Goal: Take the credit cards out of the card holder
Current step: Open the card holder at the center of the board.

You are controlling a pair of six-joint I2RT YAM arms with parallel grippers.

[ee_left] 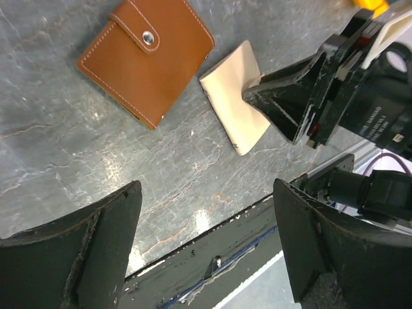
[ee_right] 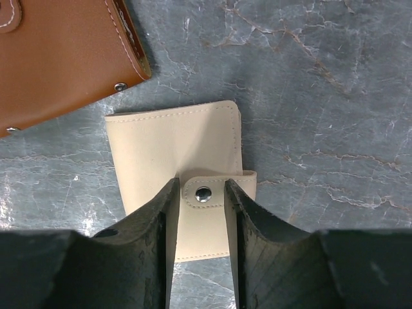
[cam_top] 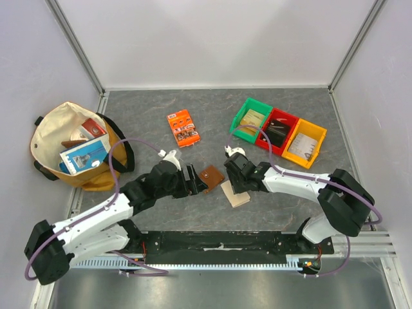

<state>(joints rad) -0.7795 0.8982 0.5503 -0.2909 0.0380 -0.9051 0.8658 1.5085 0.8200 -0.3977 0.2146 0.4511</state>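
Right wrist: right gripper straddling snap tab of card holder, grip unclear; left gripper hanging wide, empty. Holder lying shut; credit cards apparently all awaiting removal.

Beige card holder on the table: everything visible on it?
The card holder is a cream, squarish, leather-look wallet with stitched edges. It is folded shut, its small tab wrapped round one edge and fastened by a metal snap. It lies flat on the grey table, close beside the brown wallet; no cards show. The right claw straddles the snap, down at the tab; whether it grips is unclear.
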